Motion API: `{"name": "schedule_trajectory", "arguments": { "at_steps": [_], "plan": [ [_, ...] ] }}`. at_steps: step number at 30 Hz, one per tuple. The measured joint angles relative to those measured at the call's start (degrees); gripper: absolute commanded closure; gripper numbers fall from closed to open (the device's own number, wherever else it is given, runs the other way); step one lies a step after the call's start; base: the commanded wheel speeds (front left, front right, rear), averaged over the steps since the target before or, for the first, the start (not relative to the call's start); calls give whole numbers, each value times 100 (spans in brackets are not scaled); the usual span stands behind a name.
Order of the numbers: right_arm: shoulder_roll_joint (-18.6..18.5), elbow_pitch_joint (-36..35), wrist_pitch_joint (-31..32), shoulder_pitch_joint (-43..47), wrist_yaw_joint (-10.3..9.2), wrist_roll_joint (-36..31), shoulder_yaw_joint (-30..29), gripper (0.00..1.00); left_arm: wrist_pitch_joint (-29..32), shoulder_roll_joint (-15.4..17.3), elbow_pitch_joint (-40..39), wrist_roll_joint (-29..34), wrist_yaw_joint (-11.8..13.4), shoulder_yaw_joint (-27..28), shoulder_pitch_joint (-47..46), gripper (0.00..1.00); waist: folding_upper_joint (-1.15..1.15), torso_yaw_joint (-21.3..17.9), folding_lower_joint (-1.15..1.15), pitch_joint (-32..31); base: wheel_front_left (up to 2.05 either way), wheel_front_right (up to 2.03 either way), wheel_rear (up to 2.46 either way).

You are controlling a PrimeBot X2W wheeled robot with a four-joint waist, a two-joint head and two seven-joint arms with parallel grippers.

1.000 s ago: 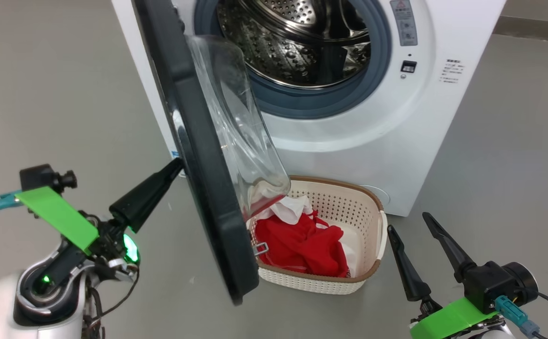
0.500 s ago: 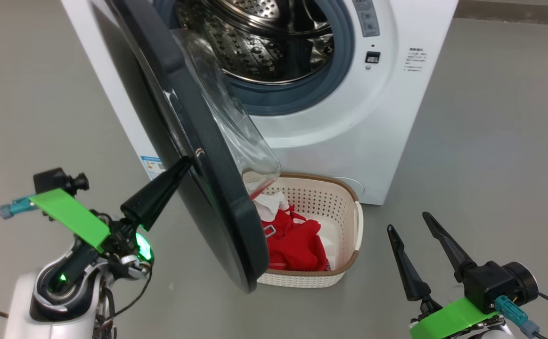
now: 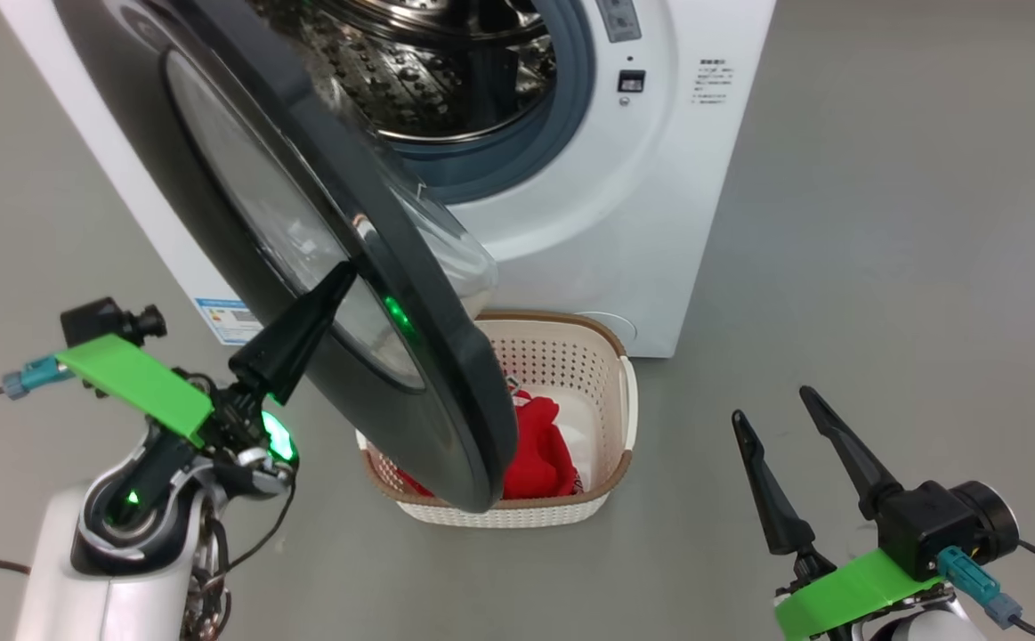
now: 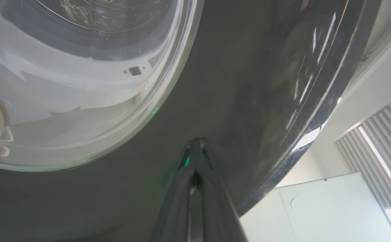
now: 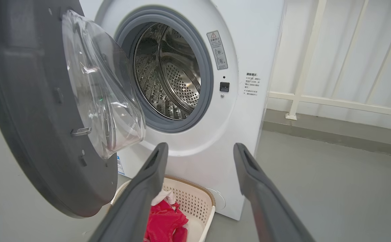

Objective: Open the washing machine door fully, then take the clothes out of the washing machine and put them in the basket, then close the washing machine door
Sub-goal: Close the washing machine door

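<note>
Head looks down on washing machine door point(image 3: 286, 231) and basket point(image 3: 561, 356); left wrist close against door; right wrist low, shares both

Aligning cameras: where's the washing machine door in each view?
Head view: washing machine door centre-left, outer face showing.
Left wrist view: door spans most of frame.
Right wrist view: door at left, inner face showing.
Shared landmark: small black square on washer front; through the glass in left wrist.
</note>
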Motion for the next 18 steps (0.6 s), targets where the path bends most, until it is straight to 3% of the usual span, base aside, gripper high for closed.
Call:
{"name": "schedule_trajectory", "arguments": {
  "at_steps": [18],
  "plan": [
    [0, -59, -1, -181, 0, 168, -21, 0, -881, -4, 449, -179, -148, -107, -711, 100, 0, -526, 0, 335, 0, 0, 0]
  ]
}}
